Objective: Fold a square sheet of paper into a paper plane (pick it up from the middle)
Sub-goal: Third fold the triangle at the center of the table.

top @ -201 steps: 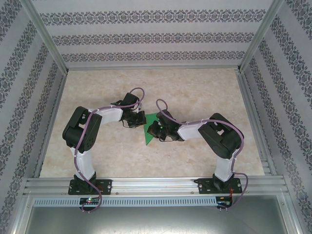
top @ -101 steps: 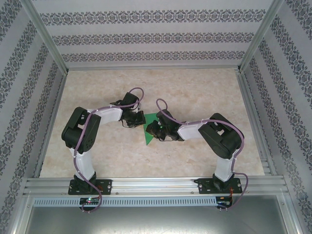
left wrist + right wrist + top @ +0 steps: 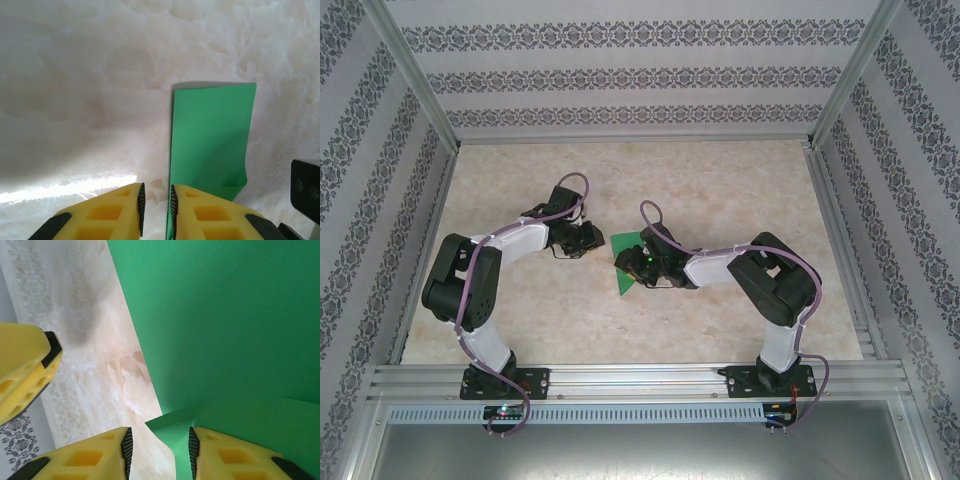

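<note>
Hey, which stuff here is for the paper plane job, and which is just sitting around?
For the job: green paper, left hand, right hand.
Just there: table, patterned walls, metal frame.

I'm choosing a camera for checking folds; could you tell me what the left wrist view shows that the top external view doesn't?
Left wrist: a creased corner on the green paper, and the left gripper slightly open at its edge. Top external: the left arm and right arm whole, with the right gripper over the paper. Both: the paper lying on the marble table.
</note>
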`<state>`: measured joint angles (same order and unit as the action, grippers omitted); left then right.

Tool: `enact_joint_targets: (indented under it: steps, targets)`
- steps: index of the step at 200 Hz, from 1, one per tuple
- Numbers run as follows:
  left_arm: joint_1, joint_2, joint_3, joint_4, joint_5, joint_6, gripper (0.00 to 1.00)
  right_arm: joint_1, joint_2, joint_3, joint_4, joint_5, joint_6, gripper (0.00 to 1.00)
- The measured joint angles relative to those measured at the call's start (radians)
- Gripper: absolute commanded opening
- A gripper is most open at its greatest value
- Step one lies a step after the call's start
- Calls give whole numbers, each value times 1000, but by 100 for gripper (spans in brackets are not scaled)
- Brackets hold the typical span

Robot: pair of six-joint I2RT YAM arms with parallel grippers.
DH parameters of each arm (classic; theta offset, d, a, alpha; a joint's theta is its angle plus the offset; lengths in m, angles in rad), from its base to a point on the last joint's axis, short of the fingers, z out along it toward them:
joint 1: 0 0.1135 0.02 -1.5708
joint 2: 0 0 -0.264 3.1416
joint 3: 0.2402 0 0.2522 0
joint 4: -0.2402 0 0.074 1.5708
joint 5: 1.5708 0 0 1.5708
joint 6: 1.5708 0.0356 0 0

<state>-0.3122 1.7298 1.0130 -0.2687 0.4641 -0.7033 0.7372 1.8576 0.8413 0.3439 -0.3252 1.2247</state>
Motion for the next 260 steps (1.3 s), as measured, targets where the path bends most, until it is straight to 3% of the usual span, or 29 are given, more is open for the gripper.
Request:
enact_joint_targets:
  steps: [148, 260]
  targets:
    - [-73, -3, -82, 76, 151, -13, 1, -2, 0, -14, -38, 21, -9, 2]
    - [-122, 70, -40, 72, 156, -3, 0, -2, 0, -14, -38, 20, -8, 0]
